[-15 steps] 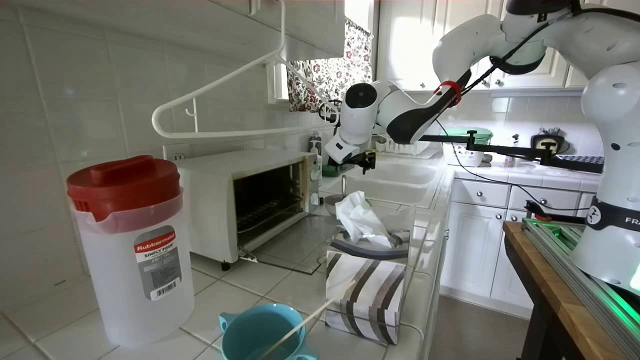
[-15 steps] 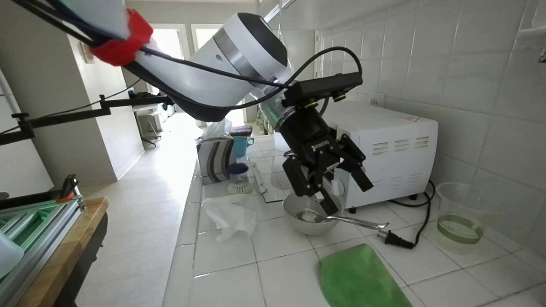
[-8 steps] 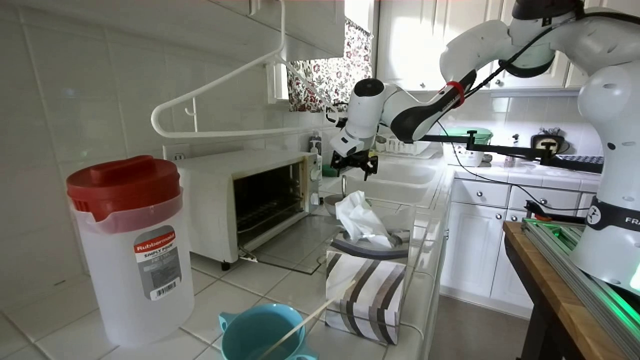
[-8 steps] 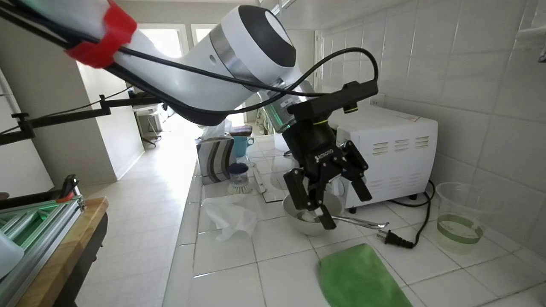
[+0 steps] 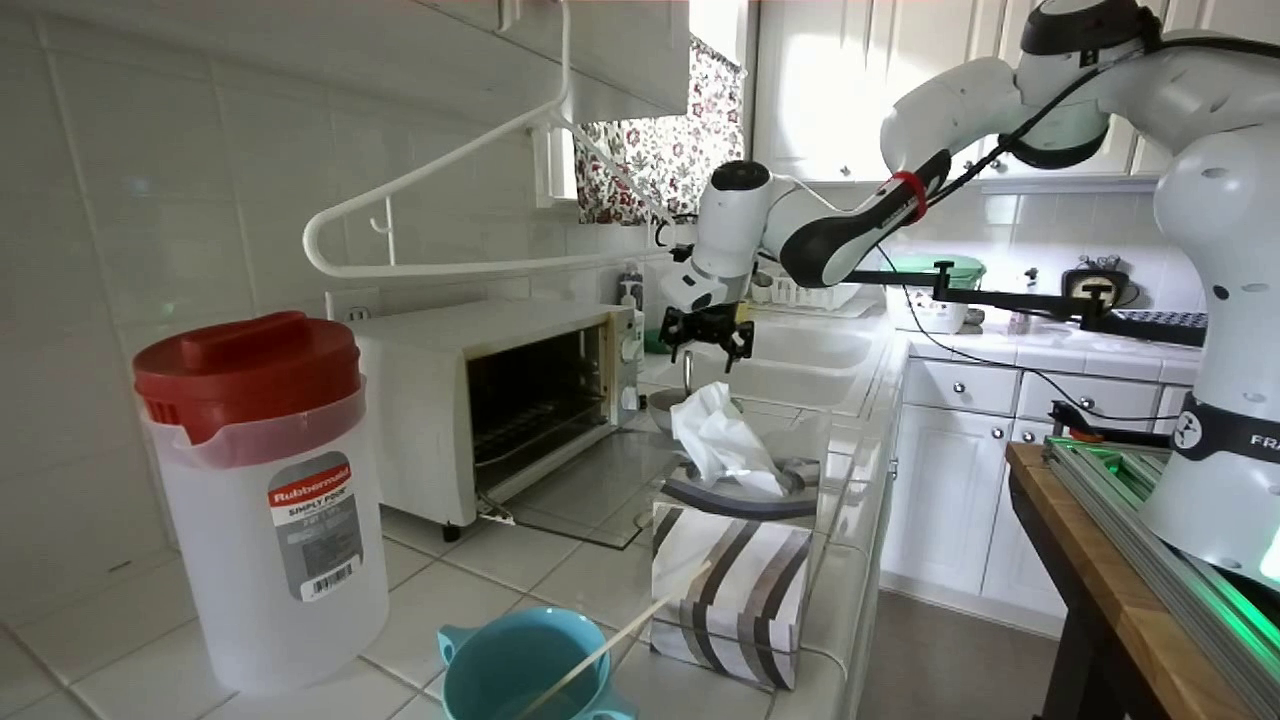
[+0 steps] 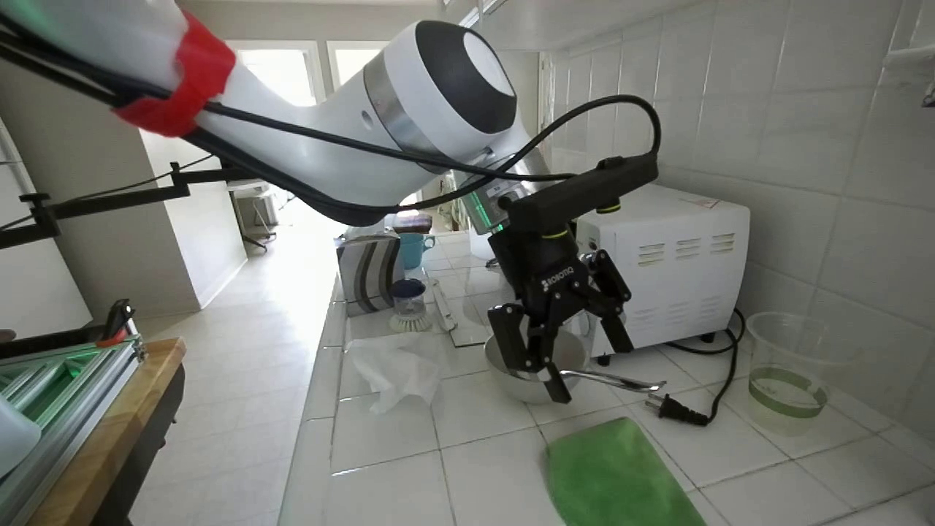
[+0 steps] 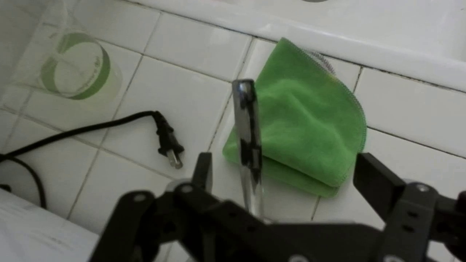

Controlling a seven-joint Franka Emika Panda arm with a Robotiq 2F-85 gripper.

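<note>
Here's the gripper (image 7: 285, 163), fingers (image 7: 376, 182) spread wide, fully released! Right in that gap, in the wrist view, a shiny metal handle (image 7: 248, 138), nearer one finger than the other, space showing either side. The handle juts out over the rim of a grey bowl (image 6: 515, 389), close by the gripper in both exterior views, down on the white tiled counter (image 6: 489, 438). Just beside the bowl, the toaster oven (image 6: 676, 248). Now outward: a folded green cloth (image 7: 309, 120), then a black plug (image 7: 169, 140), and past that a clear container (image 6: 785, 398) with a green band. Other way along, a rumpled white sheet (image 6: 398, 369) on the tiles, a blue-topped brush (image 6: 407, 291), bristles down, a striped box (image 6: 369, 270), and behind it a blue mug (image 6: 411, 252). Well apart from the gripper, in an exterior view, a red-lidded pitcher (image 5: 260, 520)!
</note>
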